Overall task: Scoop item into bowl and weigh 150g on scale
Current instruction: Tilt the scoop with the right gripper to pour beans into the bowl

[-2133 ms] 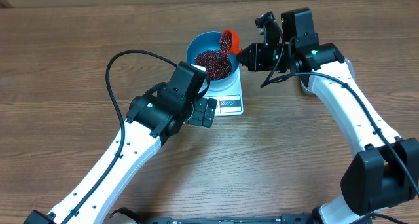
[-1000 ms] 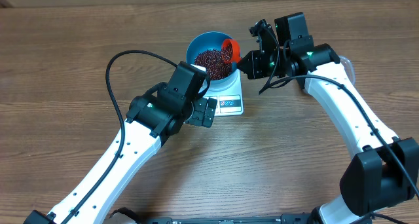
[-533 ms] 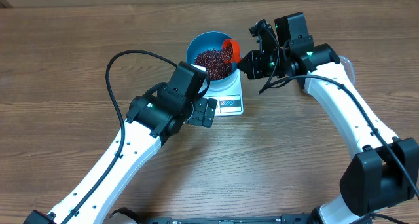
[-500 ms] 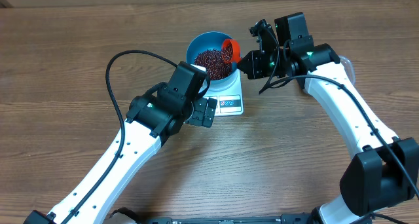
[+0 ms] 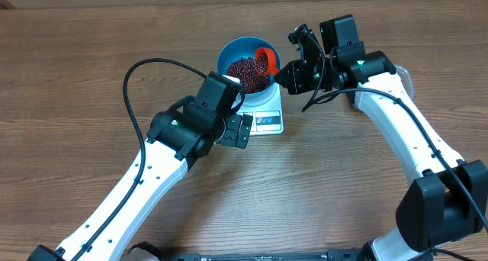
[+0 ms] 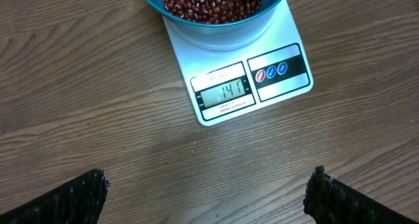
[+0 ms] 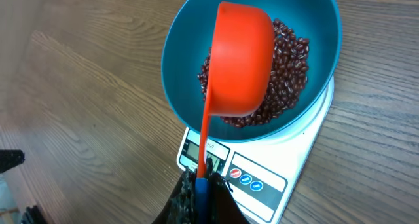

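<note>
1. Presently, task state: beans lie heaped in the blue bowl, upper centre of the overhead view. The bowl is seated on the white scale, whose front edge juts toward the lower frame
2. Display: appears to read 141 in the left wrist view. This is judged a little short of the target weight, so most of the filling looks done
3. Remaining, as judged: a small top-up of beans, added sparingly, then a check of the reading. Overshoot is the risk at this margin
4. Red scoop: sits over the right part of the bowl in the overhead view, tipped with its mouth toward the heap. The back of the cup faces the right wrist camera, so its contents are hidden. Whether its rim touches the beans cannot be told, and no beans are seen falling
5. Right gripper: jaws are clamped tight on the lower end of the scoop's thin handle, bottom centre of the right wrist view. No other contact is visible
6. Left gripper: jaws are spread wide, with fingertips at the lower corners of the left wrist view and bare table between them. It holds nothing and touches nothing, hanging over the wood just in front of the scale
</note>
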`<state>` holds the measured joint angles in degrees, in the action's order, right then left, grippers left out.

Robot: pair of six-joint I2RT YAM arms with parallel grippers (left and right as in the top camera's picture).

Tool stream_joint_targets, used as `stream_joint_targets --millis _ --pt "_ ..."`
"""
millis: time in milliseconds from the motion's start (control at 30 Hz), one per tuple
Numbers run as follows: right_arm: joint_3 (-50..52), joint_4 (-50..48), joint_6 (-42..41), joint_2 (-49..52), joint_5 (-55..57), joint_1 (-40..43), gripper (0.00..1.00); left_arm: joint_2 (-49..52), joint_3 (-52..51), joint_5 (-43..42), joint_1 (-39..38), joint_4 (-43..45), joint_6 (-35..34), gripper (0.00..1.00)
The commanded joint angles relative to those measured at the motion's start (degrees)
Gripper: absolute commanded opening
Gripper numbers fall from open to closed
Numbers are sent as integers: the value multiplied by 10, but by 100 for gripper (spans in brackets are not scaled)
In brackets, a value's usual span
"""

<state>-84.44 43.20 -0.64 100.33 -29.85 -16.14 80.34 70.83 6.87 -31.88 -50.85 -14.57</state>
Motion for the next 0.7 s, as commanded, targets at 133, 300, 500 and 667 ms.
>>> stream_joint_targets --millis 133,300,500,667 --pt "-15 0 3 -16 27 -6 4 -4 -4 -1 0 1 9 99" --pt "-15 0 0 -16 28 -5 4 -4 -4 -1 0 1 9 100" --pt "-15 -2 0 -16 28 -5 4 -4 -4 -1 0 1 9 100" --pt "-15 4 69 -16 -13 -10 4 -4 -4 -1 0 1 9 100"
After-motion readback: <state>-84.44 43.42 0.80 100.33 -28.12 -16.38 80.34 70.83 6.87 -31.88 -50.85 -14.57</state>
